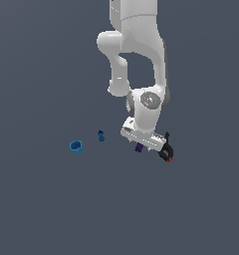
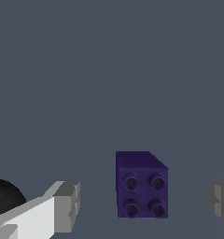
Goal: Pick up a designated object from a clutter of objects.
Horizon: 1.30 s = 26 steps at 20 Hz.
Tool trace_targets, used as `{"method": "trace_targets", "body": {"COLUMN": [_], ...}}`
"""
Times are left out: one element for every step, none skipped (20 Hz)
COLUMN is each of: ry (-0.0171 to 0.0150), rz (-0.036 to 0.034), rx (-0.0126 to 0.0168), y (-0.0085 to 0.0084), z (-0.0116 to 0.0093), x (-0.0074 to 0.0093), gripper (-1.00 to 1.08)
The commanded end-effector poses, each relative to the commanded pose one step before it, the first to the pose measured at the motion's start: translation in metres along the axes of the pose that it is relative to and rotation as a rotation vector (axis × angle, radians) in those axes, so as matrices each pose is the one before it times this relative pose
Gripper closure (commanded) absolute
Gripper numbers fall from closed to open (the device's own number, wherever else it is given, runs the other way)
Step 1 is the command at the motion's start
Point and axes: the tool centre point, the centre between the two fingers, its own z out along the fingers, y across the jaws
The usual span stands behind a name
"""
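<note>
On a plain grey floor, going from the exterior view's left: a light blue cup point(image 1: 76, 146), then a tiny dark blue piece point(image 1: 101, 135), then the white arm's gripper point(image 1: 140, 144) low over the purple block point(image 1: 139, 147), with the black red-tipped clamp point(image 1: 166, 150) just beside it. The wrist view shows the fingers point(image 2: 67, 206) spread wide, the four-studded purple block point(image 2: 142, 185) between them, untouched.
</note>
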Motion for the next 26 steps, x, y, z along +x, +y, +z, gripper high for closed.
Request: {"method": "trace_targets", "body": {"ry": [-0.00022,0.00013,0.0,0.0,0.00015,0.0,0.0,0.0,0.0,0.0,0.0,0.0,0.0,0.0,0.0,0.0,0.0,0.0,0.0,0.0,0.0,0.0,0.0,0.0,0.0,0.0], "rz": [0.00029,0.00067,0.0,0.0,0.00067,0.0,0.0,0.0,0.0,0.0,0.0,0.0,0.0,0.0,0.0,0.0,0.0,0.0,0.0,0.0,0.0,0.0,0.0,0.0,0.0,0.0], "rx": [-0.00015,0.00013,0.0,0.0,0.00009,0.0,0.0,0.0,0.0,0.0,0.0,0.0,0.0,0.0,0.0,0.0,0.0,0.0,0.0,0.0,0.0,0.0,0.0,0.0,0.0,0.0], "y": [0.00003,0.00013,-0.00015,-0.00015,0.00013,-0.00011,-0.00007,-0.00002,0.0,0.0,0.0,0.0,0.0,0.0,0.0,0.0,0.0,0.0,-0.00004,-0.00004,-0.00011,-0.00019,-0.00027,-0.00034,-0.00042,-0.0005], "z": [0.01169,0.00349,0.00299,0.00241,0.00176,0.00131,0.00078,0.00026,0.0,0.0,0.0,0.0,0.0,0.0,0.0,0.0,0.0,0.0,-0.00019,-0.00024,-0.00072,-0.0012,-0.00169,-0.00217,-0.00266,-0.00316], "x": [-0.00057,0.00014,-0.00002,0.00002,0.00026,0.00004,0.00003,0.00001,0.0,0.0,0.0,0.0,0.0,0.0,0.0,0.0,0.0,0.0,-0.00006,-0.00004,-0.00013,-0.00021,-0.00029,-0.00038,-0.00046,-0.00054], "gripper": [-0.92,-0.92,-0.92,-0.92,-0.92,-0.92,-0.92,-0.92,1.08,1.08,1.08,1.08,1.08,1.08,1.08,1.08,1.08,1.08,1.08,1.08,1.08,1.08,1.08,1.08,1.08,1.08]}}
